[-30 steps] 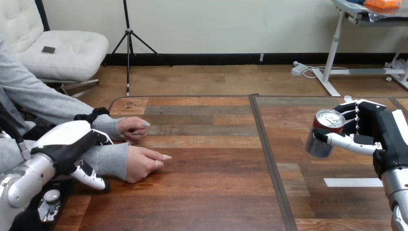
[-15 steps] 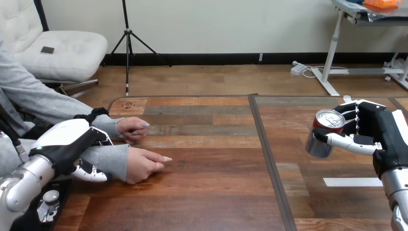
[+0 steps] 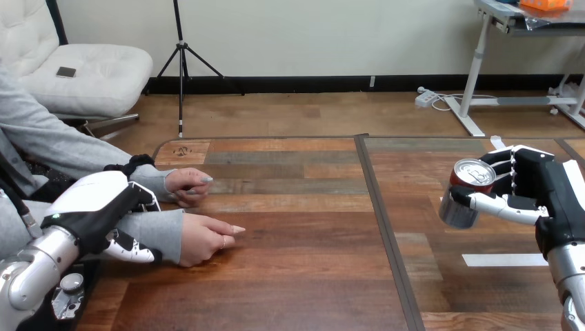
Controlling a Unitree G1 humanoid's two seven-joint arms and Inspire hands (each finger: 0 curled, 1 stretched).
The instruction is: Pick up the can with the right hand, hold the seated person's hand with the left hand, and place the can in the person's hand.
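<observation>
My right hand (image 3: pixel 534 189) is shut on a red-topped can (image 3: pixel 465 193) and holds it tilted above the right part of the table. The person's hand (image 3: pixel 203 238) lies on the table at the left, palm down, one finger pointing right. Their other hand (image 3: pixel 186 183) rests just behind it. My left hand (image 3: pixel 96 207) lies over the grey-sleeved wrist of the nearer arm. Its fingers curl over the far side of the sleeve and its thumb (image 3: pixel 134 252) wraps under the near side.
A dark seam (image 3: pixel 383 227) runs front to back through the wooden table (image 3: pixel 296 276), between the person's hands and the can. A strip of white tape (image 3: pixel 503 260) lies on the table below my right hand.
My left hand has settled a little closer onto the person's sleeve, thumb drawn in under it. The can and my right hand have stayed in place.
</observation>
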